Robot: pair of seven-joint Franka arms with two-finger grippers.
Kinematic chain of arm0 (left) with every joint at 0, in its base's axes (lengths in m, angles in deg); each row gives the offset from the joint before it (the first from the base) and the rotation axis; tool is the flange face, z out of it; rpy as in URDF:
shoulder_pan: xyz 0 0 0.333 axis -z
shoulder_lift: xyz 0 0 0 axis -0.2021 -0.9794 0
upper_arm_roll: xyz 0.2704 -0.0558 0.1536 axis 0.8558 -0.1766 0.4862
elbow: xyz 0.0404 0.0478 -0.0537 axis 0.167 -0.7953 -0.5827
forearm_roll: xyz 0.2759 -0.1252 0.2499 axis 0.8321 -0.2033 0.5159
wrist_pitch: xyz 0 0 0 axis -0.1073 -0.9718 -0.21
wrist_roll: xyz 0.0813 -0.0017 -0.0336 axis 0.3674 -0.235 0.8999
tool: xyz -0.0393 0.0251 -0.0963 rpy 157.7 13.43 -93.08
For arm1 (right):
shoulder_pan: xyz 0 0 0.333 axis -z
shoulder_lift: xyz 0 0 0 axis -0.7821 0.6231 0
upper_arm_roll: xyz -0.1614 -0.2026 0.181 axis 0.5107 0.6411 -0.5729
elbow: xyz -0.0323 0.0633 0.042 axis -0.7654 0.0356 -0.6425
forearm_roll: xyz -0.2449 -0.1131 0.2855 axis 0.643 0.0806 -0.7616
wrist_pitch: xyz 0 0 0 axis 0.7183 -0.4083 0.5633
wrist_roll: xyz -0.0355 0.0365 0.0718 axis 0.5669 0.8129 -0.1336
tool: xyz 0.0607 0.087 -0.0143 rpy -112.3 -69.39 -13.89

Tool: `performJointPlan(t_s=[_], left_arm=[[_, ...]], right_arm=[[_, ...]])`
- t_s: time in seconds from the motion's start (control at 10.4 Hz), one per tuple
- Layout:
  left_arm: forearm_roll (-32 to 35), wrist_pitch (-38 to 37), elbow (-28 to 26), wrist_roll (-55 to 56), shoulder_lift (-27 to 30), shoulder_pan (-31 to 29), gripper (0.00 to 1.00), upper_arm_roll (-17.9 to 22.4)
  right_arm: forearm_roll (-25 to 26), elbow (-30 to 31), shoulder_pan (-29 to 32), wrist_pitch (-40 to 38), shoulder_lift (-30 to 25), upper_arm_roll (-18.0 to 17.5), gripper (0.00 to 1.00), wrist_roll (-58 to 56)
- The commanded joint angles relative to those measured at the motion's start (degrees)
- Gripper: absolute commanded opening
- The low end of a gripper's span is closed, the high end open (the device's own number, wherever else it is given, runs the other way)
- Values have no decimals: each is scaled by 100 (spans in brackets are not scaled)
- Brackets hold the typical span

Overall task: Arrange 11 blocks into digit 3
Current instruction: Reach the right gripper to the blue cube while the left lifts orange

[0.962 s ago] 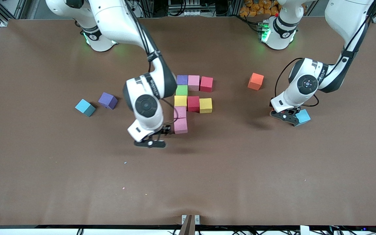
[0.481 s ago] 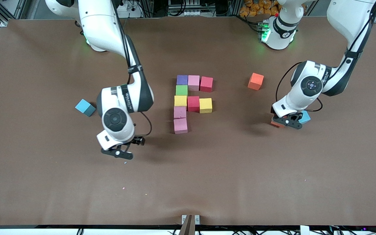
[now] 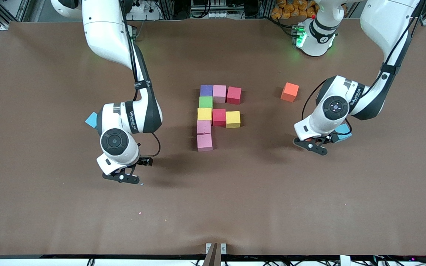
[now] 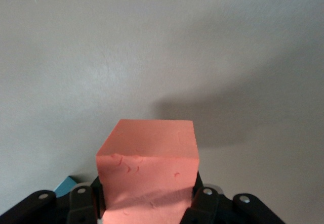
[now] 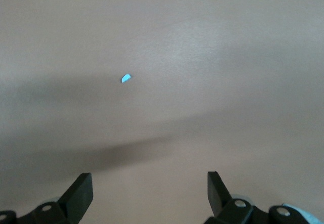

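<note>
Fingers of left gripper (image 4: 147,211) clamped on orange block (image 4: 147,176) above table (image 3: 257,192); right gripper (image 5: 149,191) fingers apart, nothing between.

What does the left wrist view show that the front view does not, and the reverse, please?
Only the left wrist view shows the orange block clamped between the left gripper's fingers. Only the front view shows the nine-block cluster, a second orange block on the table, and the right gripper, open and empty over bare table. Both show the left gripper and the light-blue cube beside it.
</note>
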Motion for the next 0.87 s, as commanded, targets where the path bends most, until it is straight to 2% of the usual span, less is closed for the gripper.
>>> performJointPlan(t_s=[0.0,0.1,0.29,0.48,0.77], left_arm=[[7,-509,686,54,-299,241,36,-3],[-2,-519,818,63,-361,372,30,-3],[7,-519,995,63,-475,601,29,15],[-11,-519,1161,89,-580,663,24,6],[33,-519,1233,98,-774,778,24,24]], right_arm=[[-9,109,-108,-146,-127,-45,100,-833],[-105,100,-187,-173,-135,-54,100,-1019],[-386,109,-318,-173,-136,-54,100,-1432],[-387,100,-512,-173,-136,-54,100,-1460],[-387,100,-880,-217,-127,-45,100,-1434]])
